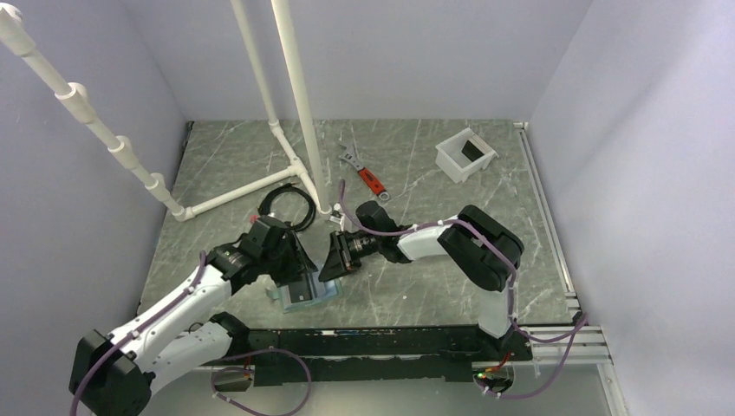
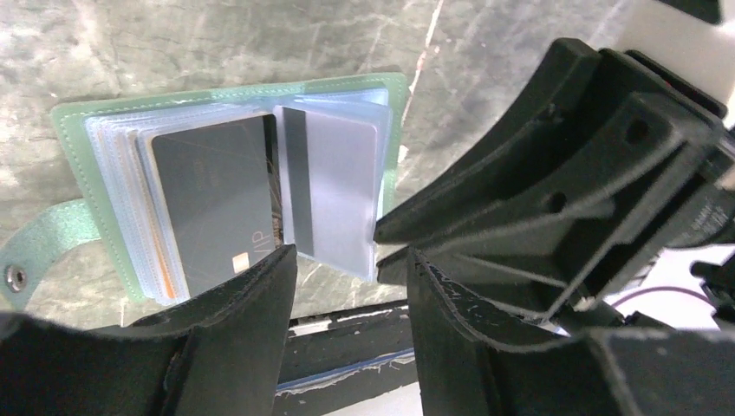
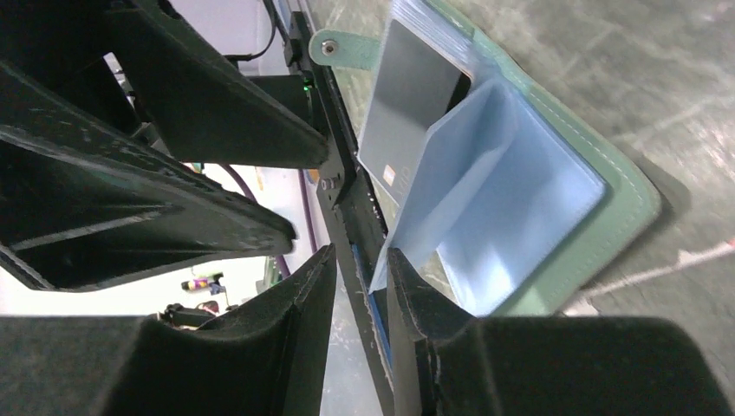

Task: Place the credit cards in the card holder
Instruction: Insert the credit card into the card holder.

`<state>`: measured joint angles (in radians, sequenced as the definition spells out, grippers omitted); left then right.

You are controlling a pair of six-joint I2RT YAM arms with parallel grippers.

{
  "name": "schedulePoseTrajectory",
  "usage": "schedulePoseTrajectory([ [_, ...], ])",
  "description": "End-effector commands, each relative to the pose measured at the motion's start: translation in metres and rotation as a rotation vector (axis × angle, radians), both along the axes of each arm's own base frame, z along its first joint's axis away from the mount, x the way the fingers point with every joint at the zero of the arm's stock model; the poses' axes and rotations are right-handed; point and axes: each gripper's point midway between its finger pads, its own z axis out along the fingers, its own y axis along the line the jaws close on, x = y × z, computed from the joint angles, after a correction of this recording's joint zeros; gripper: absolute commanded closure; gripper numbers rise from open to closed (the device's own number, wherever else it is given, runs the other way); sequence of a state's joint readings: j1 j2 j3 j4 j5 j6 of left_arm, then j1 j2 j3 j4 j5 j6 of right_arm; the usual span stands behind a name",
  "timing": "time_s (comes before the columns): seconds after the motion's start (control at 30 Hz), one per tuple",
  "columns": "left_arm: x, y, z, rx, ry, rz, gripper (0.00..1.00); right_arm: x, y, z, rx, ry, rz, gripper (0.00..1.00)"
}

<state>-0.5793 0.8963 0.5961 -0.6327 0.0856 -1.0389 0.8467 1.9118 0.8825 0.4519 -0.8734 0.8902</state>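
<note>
The grey-green card holder (image 1: 305,296) lies open near the table's front edge, with its mint border (image 2: 69,130) and strap showing; it also shows in the right wrist view (image 3: 624,208). A dark card marked VIP (image 2: 217,199) lies on its left stack of clear sleeves. A clear, bluish sleeve (image 2: 342,186) stands tilted over the right pages (image 3: 451,191). Its near corner sits by one fingertip of my right gripper (image 3: 360,256), whose jaws stand narrowly apart. My left gripper (image 2: 351,260) is open and empty over the holder's near edge. No tan-brown card shows plainly.
A white square tub (image 1: 465,156) stands at the back right. A red-handled wrench (image 1: 364,173), a black cable coil (image 1: 286,206) and a white pipe frame (image 1: 303,113) are behind the grippers. The black front rail (image 1: 381,342) runs just below the holder.
</note>
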Motion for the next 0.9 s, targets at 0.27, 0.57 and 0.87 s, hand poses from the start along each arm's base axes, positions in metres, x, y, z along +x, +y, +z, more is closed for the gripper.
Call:
schedulePoseTrajectory([
  [0.27, 0.023, 0.007, -0.008, 0.105, 0.030, 0.057, 0.49, 0.002, 0.032, 0.014, 0.045, -0.062, 0.038, 0.69],
  [0.57, 0.016, 0.022, -0.027, 0.208, 0.097, 0.050, 0.55, 0.000, 0.036, 0.012, 0.033, -0.068, 0.049, 0.69],
  [0.87, -0.004, 0.050, -0.043, 0.334, 0.207, 0.133, 0.59, 0.002, 0.031, 0.006, -0.020, -0.120, 0.054, 0.69],
])
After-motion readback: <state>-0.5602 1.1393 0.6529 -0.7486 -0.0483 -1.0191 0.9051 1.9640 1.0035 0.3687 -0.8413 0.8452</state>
